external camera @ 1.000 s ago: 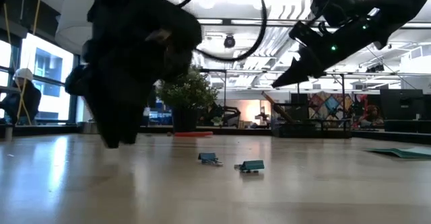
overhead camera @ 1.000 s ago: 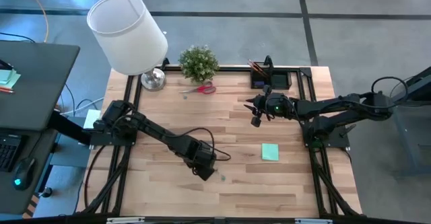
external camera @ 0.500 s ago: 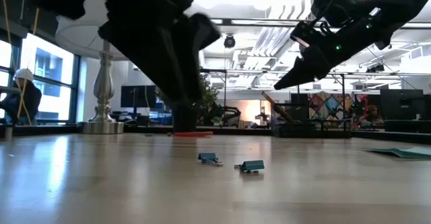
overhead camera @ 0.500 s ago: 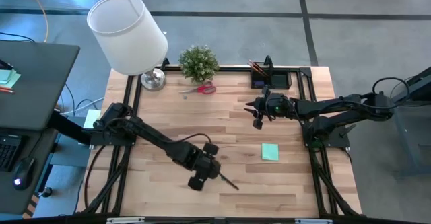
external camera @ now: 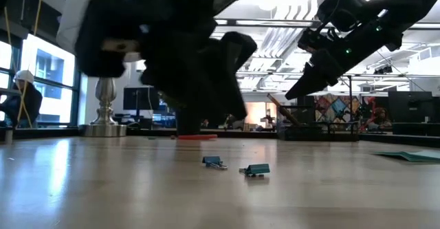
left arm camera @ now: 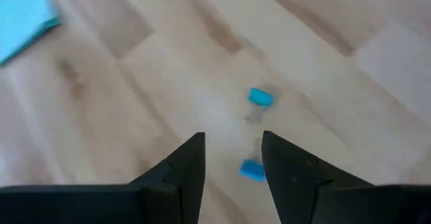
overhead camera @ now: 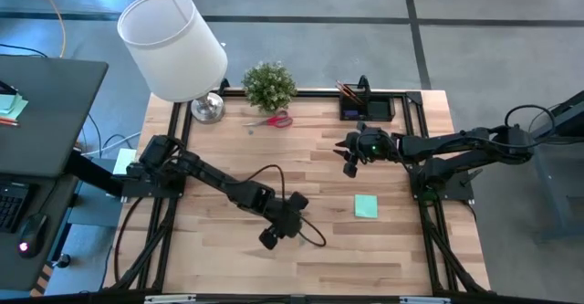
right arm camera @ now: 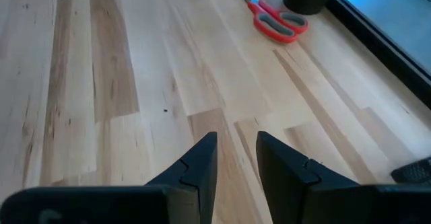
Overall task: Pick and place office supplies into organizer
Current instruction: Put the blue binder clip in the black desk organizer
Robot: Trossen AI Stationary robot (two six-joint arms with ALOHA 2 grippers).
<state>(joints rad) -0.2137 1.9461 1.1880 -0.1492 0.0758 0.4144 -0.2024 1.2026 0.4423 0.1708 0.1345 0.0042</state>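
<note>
Two small blue binder clips (left arm camera: 260,97) (left arm camera: 253,170) lie on the wood just ahead of my left gripper (left arm camera: 232,140), which is open, slants down and hangs above the table's near middle (overhead camera: 294,218). In the low view the clips (external camera: 214,161) (external camera: 258,169) rest flat on the tabletop. The mint-green sticky-note pad (overhead camera: 366,206) lies to the right of that gripper. Red-handled scissors (overhead camera: 271,120) lie near the potted plant. The black organizer (overhead camera: 367,105) stands at the far edge with pencils in it. My right gripper (overhead camera: 348,165) hovers open and empty in front of the organizer.
A white-shaded lamp (overhead camera: 173,44) and a potted plant (overhead camera: 269,85) stand at the far left. A black cable (overhead camera: 310,235) loops off the left arm over the table. Bare wood lies between the two arms and along the near edge.
My left gripper has rolled about its own axis by roughly a quarter turn and tipped its fingers less steeply down. It has also shifted a little toward the table's right edge above the clips. The clips have stayed where they were.
</note>
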